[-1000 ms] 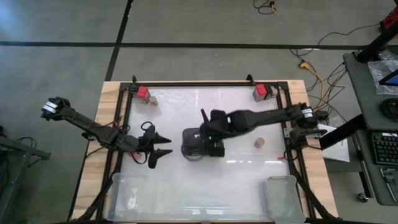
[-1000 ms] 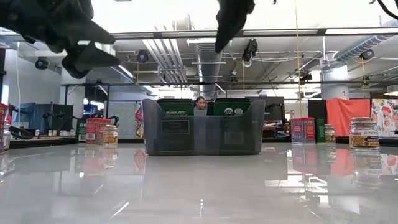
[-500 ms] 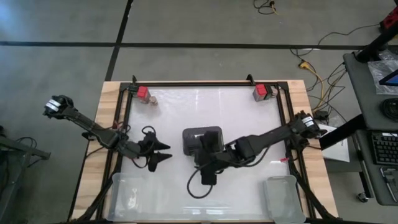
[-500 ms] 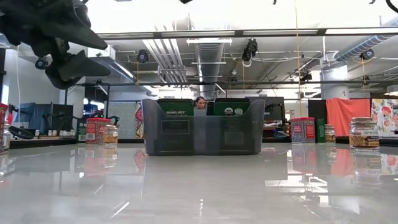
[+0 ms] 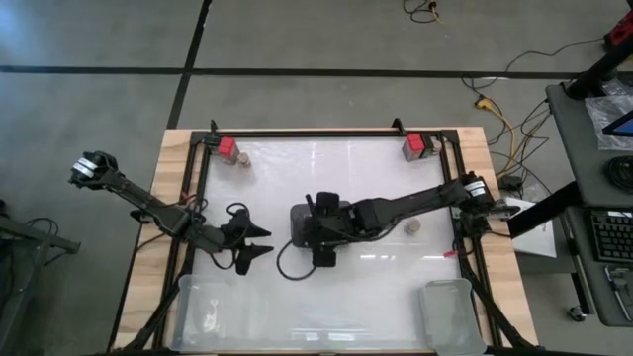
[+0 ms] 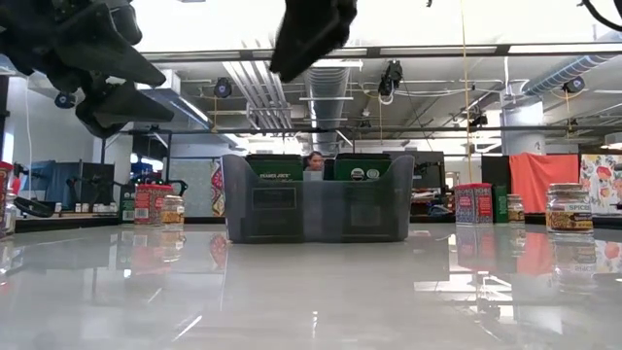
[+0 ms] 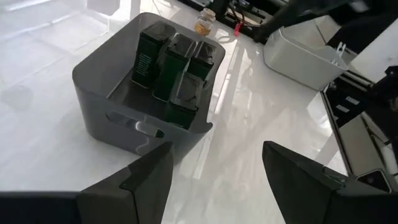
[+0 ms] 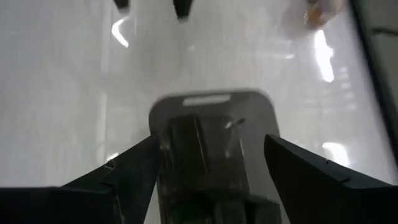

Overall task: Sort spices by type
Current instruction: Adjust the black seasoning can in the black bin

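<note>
Two arms over a glossy white table (image 5: pixel 396 188), going left to right in the overhead shot. Left gripper (image 5: pixel 259 240) hangs above the left-centre of the table, fingers (image 7: pixel 146 177) spread apart with nothing between them, pointing toward the grey holder (image 5: pixel 309 225) in the middle. That holder is a dark slotted bin with several dark green tins (image 7: pixel 165 62) standing upright inside it.

Right gripper (image 5: pixel 324 259) reaches across from the right side and sits over the holder's near edge. Its fingers (image 8: pixel 127 171) stand wide with the bin between them in the wrist view, and I can't see it gripping anything.

Spices are scattered around the edges: a red box (image 5: pixel 227 148) with a small round jar (image 5: pixel 242 158) just beside it at the far left corner, another red box (image 5: pixel 414 147) with a dark green tin between it and a jar at the far right corner, and one lone tan-topped jar (image 5: pixel 412 226) on the table right of the holder. Clear bins sit at the near edge, one left (image 5: pixel 213 311) and one right (image 5: pixel 450 311).
</note>
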